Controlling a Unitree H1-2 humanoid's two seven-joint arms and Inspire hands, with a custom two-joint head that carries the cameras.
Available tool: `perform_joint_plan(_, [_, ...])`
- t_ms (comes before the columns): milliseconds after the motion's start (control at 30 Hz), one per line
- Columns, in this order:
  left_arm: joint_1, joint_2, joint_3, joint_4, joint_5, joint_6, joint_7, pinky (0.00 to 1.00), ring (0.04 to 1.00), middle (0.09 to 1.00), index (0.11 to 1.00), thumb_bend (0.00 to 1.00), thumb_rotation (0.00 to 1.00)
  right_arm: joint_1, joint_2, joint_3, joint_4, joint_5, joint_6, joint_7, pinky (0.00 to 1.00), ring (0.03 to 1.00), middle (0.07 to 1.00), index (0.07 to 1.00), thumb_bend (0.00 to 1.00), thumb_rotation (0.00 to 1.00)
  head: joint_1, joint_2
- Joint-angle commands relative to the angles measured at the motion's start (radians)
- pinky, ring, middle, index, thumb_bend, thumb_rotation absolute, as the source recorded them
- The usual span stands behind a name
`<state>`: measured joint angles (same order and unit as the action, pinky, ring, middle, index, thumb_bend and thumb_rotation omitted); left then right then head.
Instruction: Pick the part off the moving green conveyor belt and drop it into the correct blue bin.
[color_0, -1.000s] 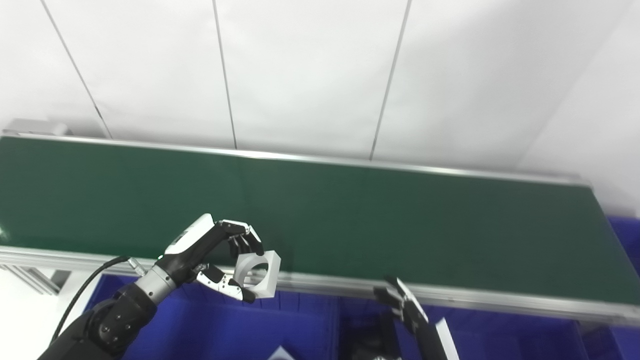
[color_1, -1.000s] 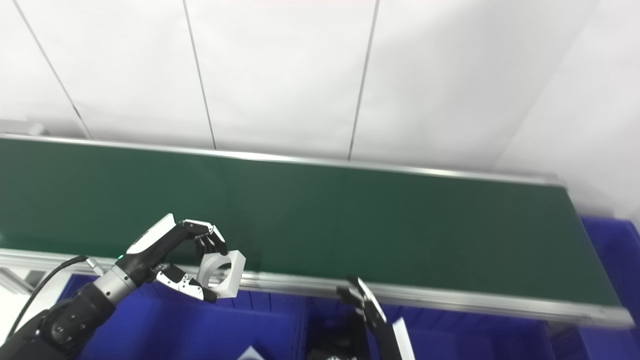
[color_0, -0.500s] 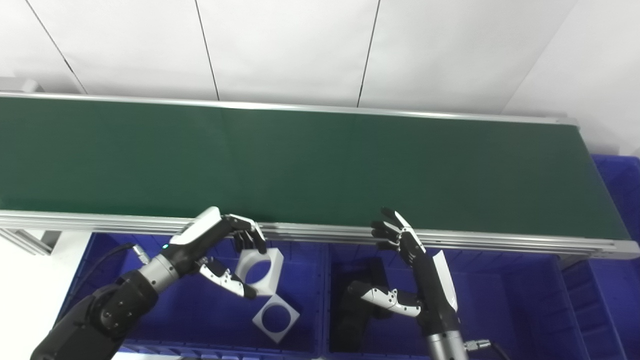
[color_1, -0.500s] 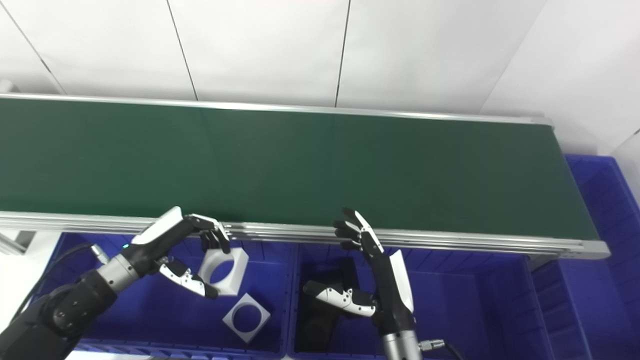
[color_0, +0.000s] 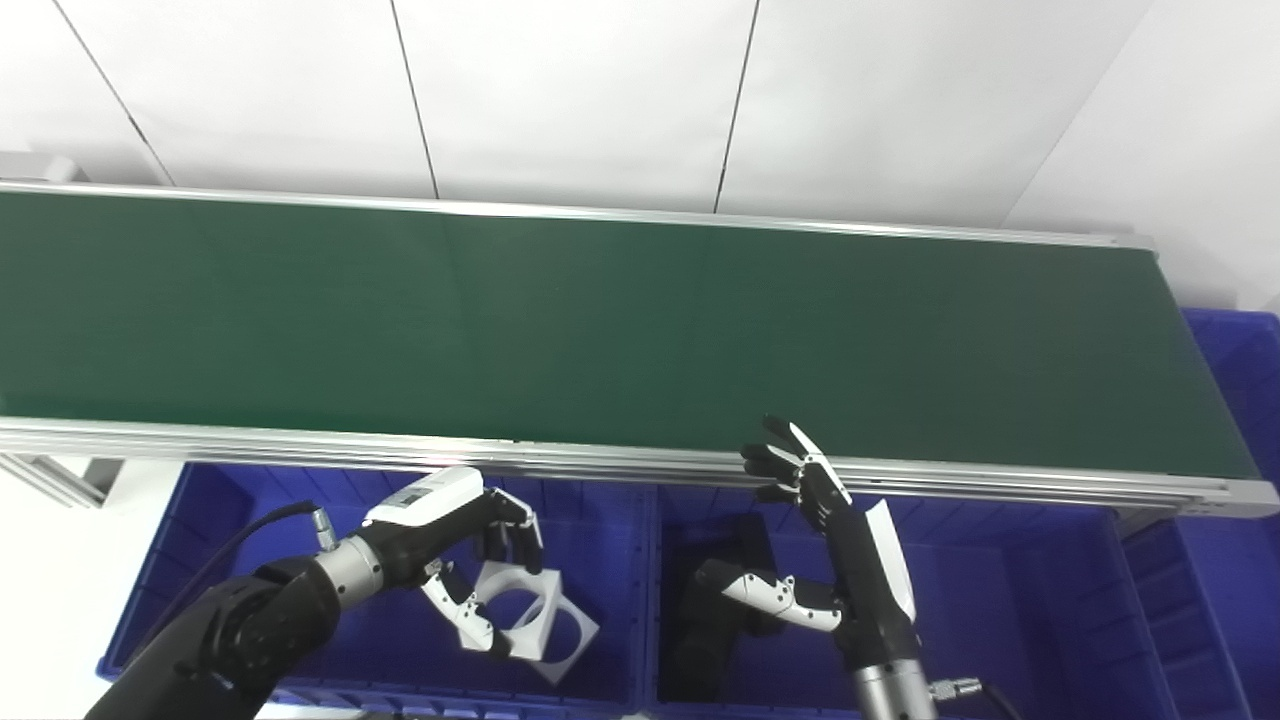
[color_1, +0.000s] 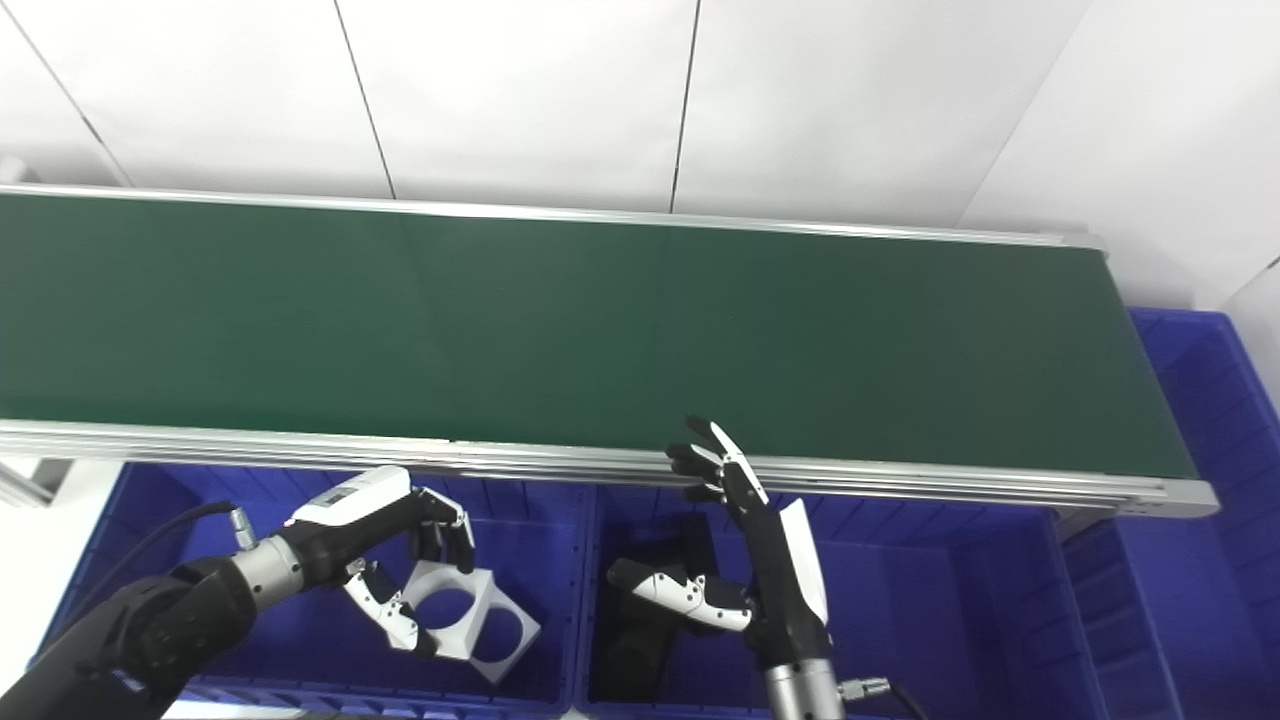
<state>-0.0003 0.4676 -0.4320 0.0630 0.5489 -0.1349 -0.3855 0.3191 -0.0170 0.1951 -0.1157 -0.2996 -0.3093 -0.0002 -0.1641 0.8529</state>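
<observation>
The green conveyor belt (color_0: 600, 320) runs across the view with no part on it. My left hand (color_0: 455, 540) is down inside the left blue bin (color_0: 610, 520), shut on a white square part with a round hole (color_0: 522, 612). That part rests against a second white square part (color_0: 578, 634) lying on the bin floor. My right hand (color_0: 830, 545) is open with fingers spread, held upright over the middle blue bin (color_0: 1000, 600) just below the belt's near rail.
Dark parts (color_0: 705, 625) lie in the middle bin beside my right hand. Another blue bin (color_0: 1240, 370) stands past the belt's right end. The belt's metal rail (color_0: 300, 445) runs just above the bins. A white wall stands behind.
The camera tilted down early on. My left hand has carried the white part from the belt's near edge down into the left bin, onto the other white part. The right hand has stayed still.
</observation>
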Motion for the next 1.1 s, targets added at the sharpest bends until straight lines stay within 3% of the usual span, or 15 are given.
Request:
perform_joint_plan(0, [-0.018, 0.0, 0.005, -0.032, 0.017, 0.012, 0.003, 0.68, 0.79, 0.825, 0.786, 0.53, 0.11, -0.004, 0.01, 0.005, -0.038, 0.004, 0.002, -0.004, 0.68, 0.773, 0.793, 0.896, 0.74, 0.34, 0.001, 0.0])
perform_joint_plan(33, [-0.017, -0.003, 0.006, -0.036, 0.029, 0.021, 0.004, 0.73, 0.84, 0.878, 0.855, 0.56, 0.16, -0.003, 0.011, 0.006, -0.038, 0.005, 0.003, -0.003, 0.68, 0.774, 0.794, 0.896, 0.73, 0.34, -0.001, -0.001])
perform_joint_plan(100, [-0.011, -0.007, 0.011, -0.051, 0.048, 0.04, 0.007, 0.74, 0.86, 0.902, 0.884, 0.57, 0.19, -0.002, 0.012, 0.008, -0.038, 0.007, 0.002, -0.003, 0.68, 0.774, 0.794, 0.896, 0.73, 0.33, -0.003, -0.003])
perform_joint_plan(133, [-0.008, -0.01, 0.014, -0.06, 0.053, 0.048, 0.009, 0.74, 0.895, 0.957, 0.933, 0.62, 0.26, -0.001, 0.012, 0.009, -0.038, 0.007, 0.001, -0.003, 0.68, 0.772, 0.793, 0.895, 0.73, 0.33, -0.003, -0.003])
perform_joint_plan(200, [0.008, -0.023, 0.036, -0.073, 0.027, 0.051, 0.027, 0.75, 0.92, 0.988, 0.965, 0.68, 0.32, 0.0, 0.013, 0.01, -0.038, 0.003, 0.002, -0.005, 0.68, 0.772, 0.792, 0.895, 0.73, 0.33, -0.005, -0.005])
perform_joint_plan(300, [0.035, -0.055, 0.088, -0.075, -0.088, 0.02, 0.039, 0.82, 0.954, 1.0, 0.981, 0.81, 0.4, 0.001, 0.012, 0.012, -0.04, -0.004, 0.006, -0.003, 0.67, 0.774, 0.794, 0.897, 0.73, 0.34, -0.005, -0.005])
perform_joint_plan(467, [0.085, -0.121, 0.168, -0.044, -0.347, -0.061, 0.029, 0.86, 0.954, 0.994, 0.975, 0.86, 0.46, 0.011, 0.009, 0.017, -0.05, -0.014, 0.028, 0.001, 0.68, 0.777, 0.796, 0.897, 0.74, 0.36, -0.034, -0.01])
perform_joint_plan(567, [0.121, -0.174, 0.211, -0.031, -0.484, -0.117, 0.034, 0.82, 0.909, 0.942, 0.933, 0.89, 0.45, 0.016, 0.005, 0.02, -0.056, -0.018, 0.041, 0.005, 0.67, 0.779, 0.803, 0.898, 0.74, 0.37, -0.04, -0.012])
perform_joint_plan(733, [0.163, -0.266, 0.257, 0.011, -0.656, -0.227, 0.029, 0.79, 0.841, 0.867, 0.871, 0.85, 0.35, 0.024, -0.001, 0.019, -0.067, -0.018, 0.067, 0.014, 0.67, 0.778, 0.808, 0.896, 0.76, 0.38, -0.05, -0.016])
perform_joint_plan(900, [0.168, -0.308, 0.274, 0.063, -0.668, -0.314, 0.033, 0.76, 0.814, 0.835, 0.844, 0.82, 0.31, 0.029, -0.01, 0.017, -0.067, -0.018, 0.073, 0.014, 0.68, 0.781, 0.811, 0.893, 0.75, 0.35, -0.044, -0.022])
perform_joint_plan(1067, [0.177, -0.33, 0.29, 0.072, -0.658, -0.333, 0.039, 0.75, 0.804, 0.823, 0.832, 0.81, 0.27, 0.037, -0.008, 0.015, -0.076, -0.032, 0.091, 0.007, 0.69, 0.785, 0.809, 0.889, 0.75, 0.35, -0.051, -0.022])
